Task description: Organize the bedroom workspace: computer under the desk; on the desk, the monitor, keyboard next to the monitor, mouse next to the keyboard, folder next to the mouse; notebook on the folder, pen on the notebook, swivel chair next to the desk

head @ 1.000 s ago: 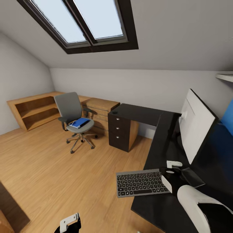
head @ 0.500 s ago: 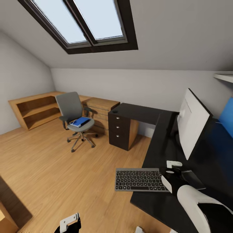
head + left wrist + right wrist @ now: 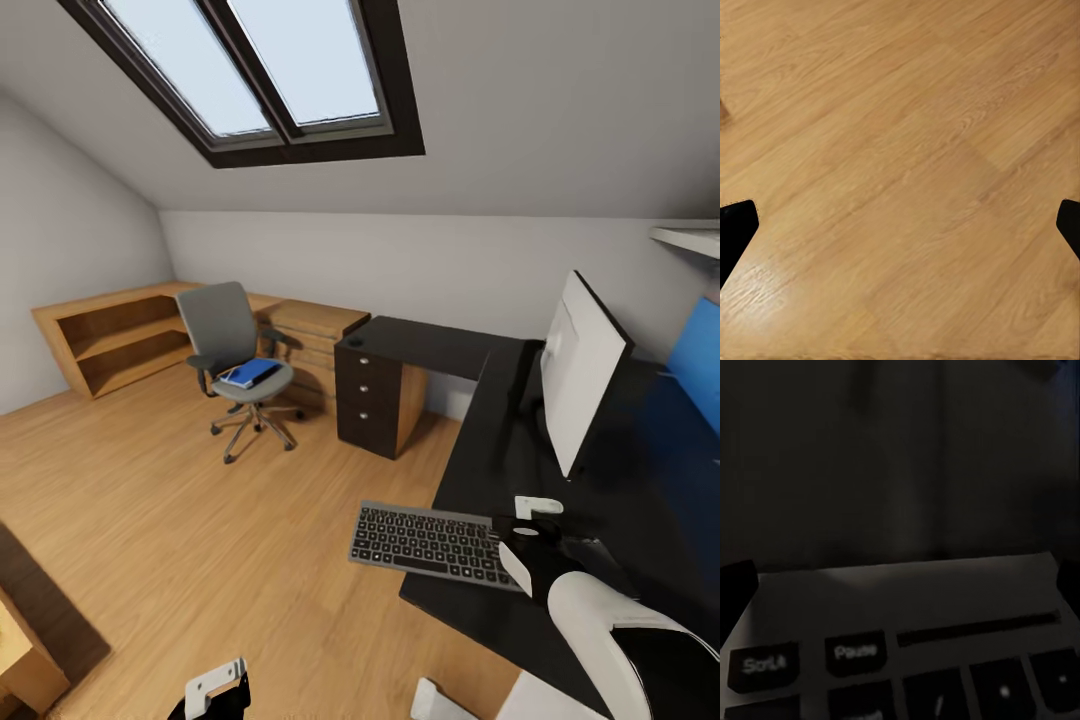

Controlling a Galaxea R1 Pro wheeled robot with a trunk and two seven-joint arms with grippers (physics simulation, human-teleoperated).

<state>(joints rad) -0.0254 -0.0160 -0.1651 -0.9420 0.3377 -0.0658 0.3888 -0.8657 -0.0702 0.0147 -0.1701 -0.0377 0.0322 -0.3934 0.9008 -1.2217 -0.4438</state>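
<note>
Keyboard [image 3: 432, 540] swung further over desk [image 3: 500, 470] edge (half overhanging), right gripper [image 3: 532, 520] clamping it; left gripper's [image 3: 215, 688] finger spread unclear.

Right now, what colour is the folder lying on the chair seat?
Bright blue. The folder shows best in the head view, on the grey swivel chair.

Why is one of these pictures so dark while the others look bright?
Right wrist view: the camera sits close over the keyboard against the black desk, so it is dim and blurry. Head view: light from the skylight fills the room. Left wrist view: evenly lit wood floor, faint sheen.
</note>
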